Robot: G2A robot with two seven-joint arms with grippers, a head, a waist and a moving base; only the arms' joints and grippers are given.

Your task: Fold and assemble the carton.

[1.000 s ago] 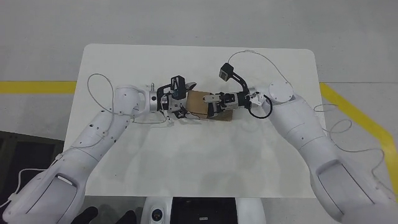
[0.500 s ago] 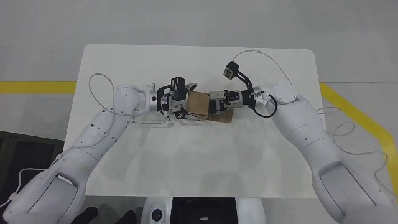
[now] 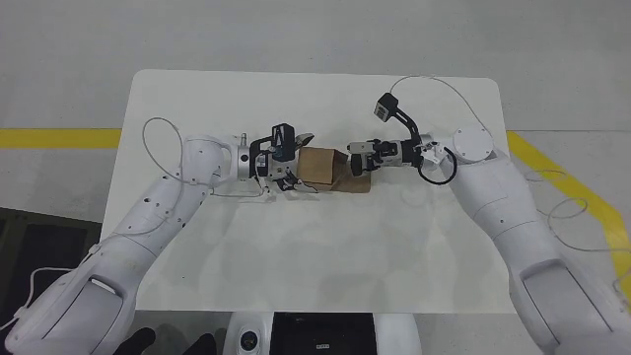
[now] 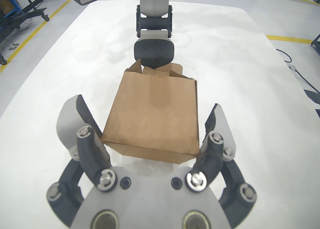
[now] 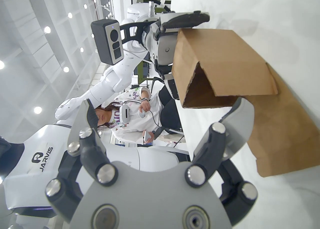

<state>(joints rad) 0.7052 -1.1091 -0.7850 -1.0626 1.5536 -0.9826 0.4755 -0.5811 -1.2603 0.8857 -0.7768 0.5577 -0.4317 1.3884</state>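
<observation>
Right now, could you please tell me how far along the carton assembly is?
Done: the carton stands opened into a box shape on the table. In hand: the left pincer, open, straddles one end; the open right pincer has one finger at the other end's flap. Left: that end gapes, flaps unfolded.

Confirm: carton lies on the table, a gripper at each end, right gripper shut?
No: the right gripper is open, spread wide in the right wrist view. The carton does lie on the table, left gripper at its other end.
</observation>
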